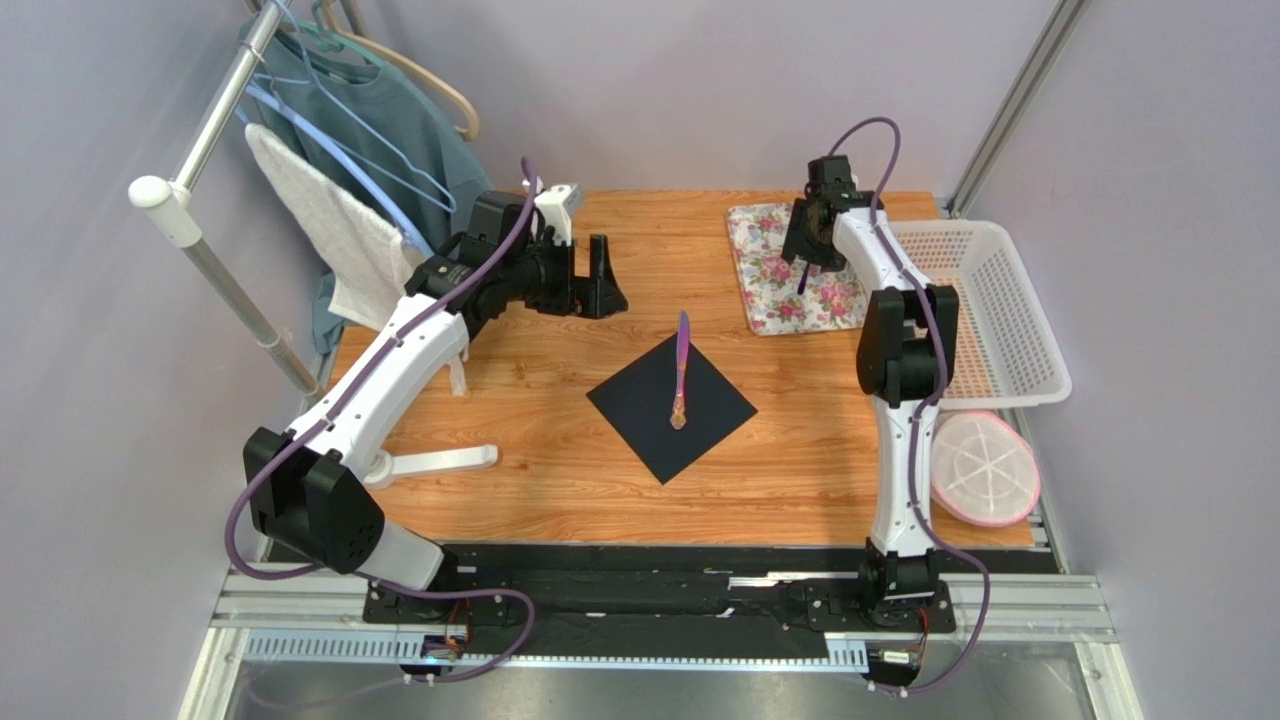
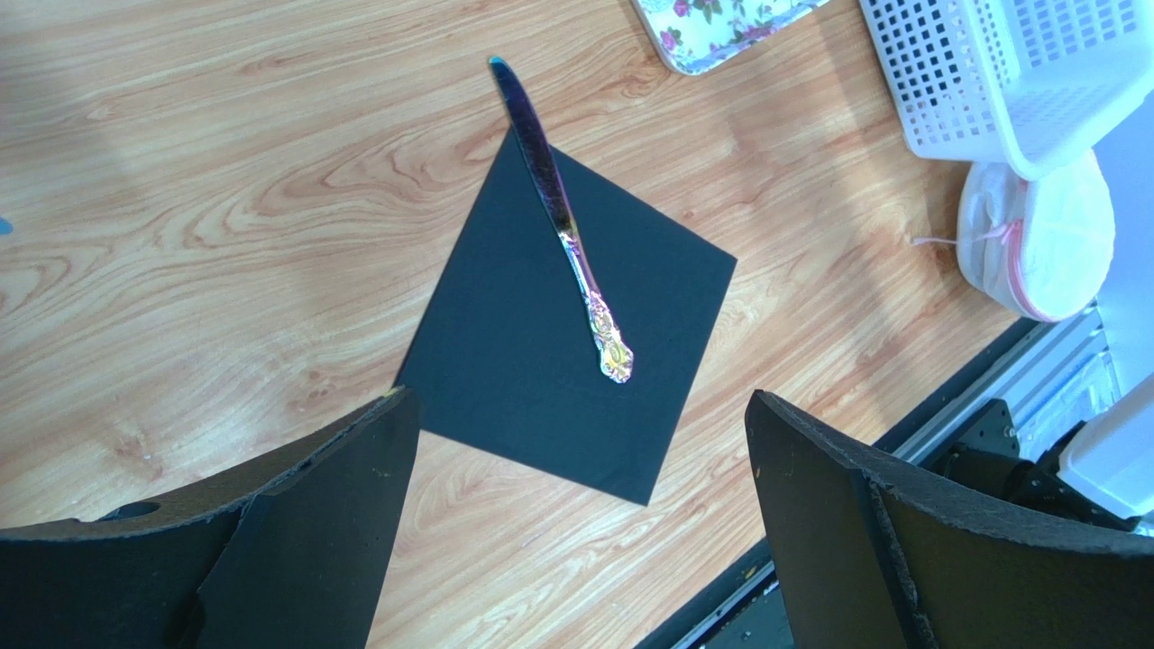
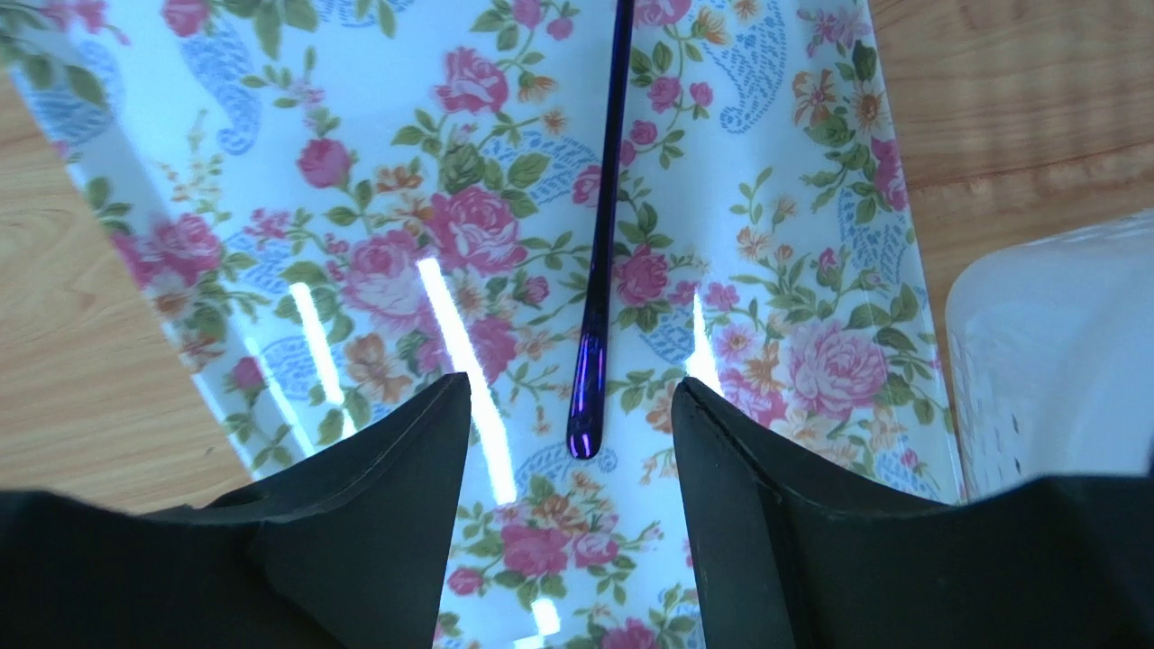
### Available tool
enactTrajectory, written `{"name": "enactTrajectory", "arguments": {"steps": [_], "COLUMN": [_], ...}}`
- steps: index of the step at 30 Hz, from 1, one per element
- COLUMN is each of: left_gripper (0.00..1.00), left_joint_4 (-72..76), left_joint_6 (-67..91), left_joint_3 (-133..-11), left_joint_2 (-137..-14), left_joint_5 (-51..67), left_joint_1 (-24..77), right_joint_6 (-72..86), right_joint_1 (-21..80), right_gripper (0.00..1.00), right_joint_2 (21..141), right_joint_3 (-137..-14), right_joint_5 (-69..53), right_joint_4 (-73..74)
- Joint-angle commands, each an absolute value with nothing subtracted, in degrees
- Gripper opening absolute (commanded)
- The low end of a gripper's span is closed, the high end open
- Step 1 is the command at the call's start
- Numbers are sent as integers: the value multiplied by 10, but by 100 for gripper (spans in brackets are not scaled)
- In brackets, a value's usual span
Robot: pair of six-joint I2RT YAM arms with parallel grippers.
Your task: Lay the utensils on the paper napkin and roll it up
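Observation:
The black paper napkin (image 1: 672,408) lies as a diamond in the middle of the table, also seen in the left wrist view (image 2: 542,352). One glossy purple utensil (image 1: 682,371) lies along its diagonal, ornate handle end on the napkin (image 2: 562,223), its tip just past the far corner. My left gripper (image 1: 607,279) is open and empty, held above the table to the napkin's far left (image 2: 583,527). A second purple utensil (image 3: 604,230) lies on the floral mat (image 3: 407,257). My right gripper (image 3: 569,399) is open just above the mat, its fingertips either side of this utensil's near end, not touching it.
The floral mat (image 1: 793,270) sits at the back right. A white mesh basket (image 1: 992,308) stands to its right, with a round pink-rimmed white lid (image 1: 984,468) in front of it. A rack with hangers and cloths (image 1: 338,165) stands at the back left.

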State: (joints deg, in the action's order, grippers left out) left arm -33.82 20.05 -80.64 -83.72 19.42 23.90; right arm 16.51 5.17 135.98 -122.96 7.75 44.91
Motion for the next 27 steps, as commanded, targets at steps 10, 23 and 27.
{"name": "enactTrajectory", "arguments": {"steps": [10, 23, 27], "left_gripper": [99, 99, 99], "left_joint_4": [-323, -338, -339], "left_joint_6": [198, 201, 207], "left_joint_3": [-823, -841, -845], "left_joint_2": [-852, -875, -881], "left_joint_5": [197, 195, 198], "left_joint_1": [236, 236, 233], "right_joint_6": [161, 167, 166], "right_joint_1": [37, 31, 30], "right_gripper": [55, 29, 0], "right_joint_2": [1430, 1470, 1470], "right_joint_3": [-1292, -1312, -1314], "right_joint_5": [128, 133, 126], "right_joint_4": [341, 324, 325]}}
